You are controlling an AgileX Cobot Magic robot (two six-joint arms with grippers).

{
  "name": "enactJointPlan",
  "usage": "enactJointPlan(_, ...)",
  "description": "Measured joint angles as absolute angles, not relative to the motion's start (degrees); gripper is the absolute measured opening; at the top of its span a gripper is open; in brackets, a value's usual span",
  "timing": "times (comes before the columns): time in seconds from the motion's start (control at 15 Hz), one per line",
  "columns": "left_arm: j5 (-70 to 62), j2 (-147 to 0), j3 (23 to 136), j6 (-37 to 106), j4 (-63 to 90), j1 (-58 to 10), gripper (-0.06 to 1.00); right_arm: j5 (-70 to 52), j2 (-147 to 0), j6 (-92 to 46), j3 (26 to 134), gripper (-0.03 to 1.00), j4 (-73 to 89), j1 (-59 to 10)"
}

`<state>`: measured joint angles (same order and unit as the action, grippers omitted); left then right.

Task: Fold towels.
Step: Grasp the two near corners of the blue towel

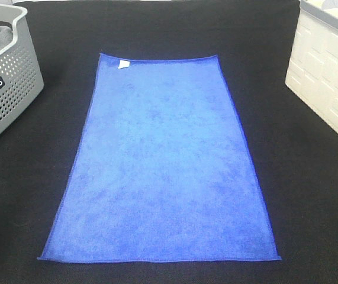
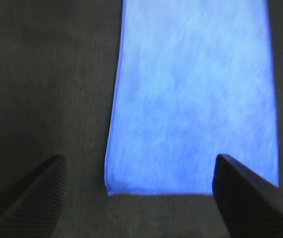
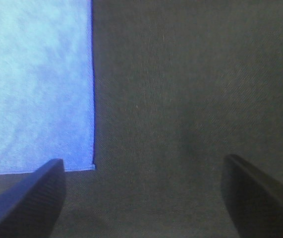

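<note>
**One towel spread flat, both grippers open**

Black table cover (image 1: 311,207): fills the work area, towel and containers all sit on it.

Blue towel (image 1: 163,171): lies flat and unfolded in the middle of the table, long side running away from the robot. No folds visible, edges straight, all four corners down.

White box (image 1: 328,71): far right of the table, well apart from the towel.

Grey basket (image 1: 9,89): perforated, far left, well apart from the towel. Grey cloth shows inside; the rest is too dark to tell.

Left gripper (image 2: 139,157): fingers (image 2: 29,198) spread wide, nothing between them. It hangs over the towel's near left corner (image 2: 112,191), not touching.

Right gripper (image 3: 142,158): fingers (image 3: 27,198) also spread wide, holding nothing. It hangs over bare black cover just beside the towel's near right corner (image 3: 92,166).

White label (image 1: 122,64): on the towel near its far left corner.
</note>
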<state>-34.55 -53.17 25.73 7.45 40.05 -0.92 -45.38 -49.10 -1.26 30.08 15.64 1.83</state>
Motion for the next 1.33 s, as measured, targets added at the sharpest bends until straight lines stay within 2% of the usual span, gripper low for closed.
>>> enactJointPlan(0.2, -33.75, -68.07, 25.73, 21.49, 51.62, -0.92, 0.76, -40.28, -60.79, -3.95, 30.08, 0.80, 21.94, 1.83)
enactJointPlan(0.33, -33.06, -78.09, 25.73, 35.07, 63.83, -0.92, 0.76, -36.10, -68.87, -12.38, 30.08, 0.80, 29.34, 1.83)
enactJointPlan(0.4, -33.06, -78.09, 25.73, 35.07, 63.83, -0.92, 0.76, -36.10, -68.87, -12.38, 30.08, 0.80, 29.34, 1.83)
enactJointPlan(0.6, -32.83, -86.52, 25.84, 48.93, 78.04, -0.92, 0.76, -33.69, -77.29, -22.80, 30.08, 0.80, 41.48, 1.83)
enactJointPlan(0.87, -32.72, -96.20, 25.95, 63.08, 89.21, -0.92, 0.76, -33.35, -87.20, -34.95, 30.14, 0.76, 51.34, 1.83)
enactJointPlan(1.33, -36.15, -105.83, 29.39, 68.01, 90.64, -1.03, 0.76, -29.68, -96.54, -44.69, 30.25, 0.72, 59.07, 1.89)
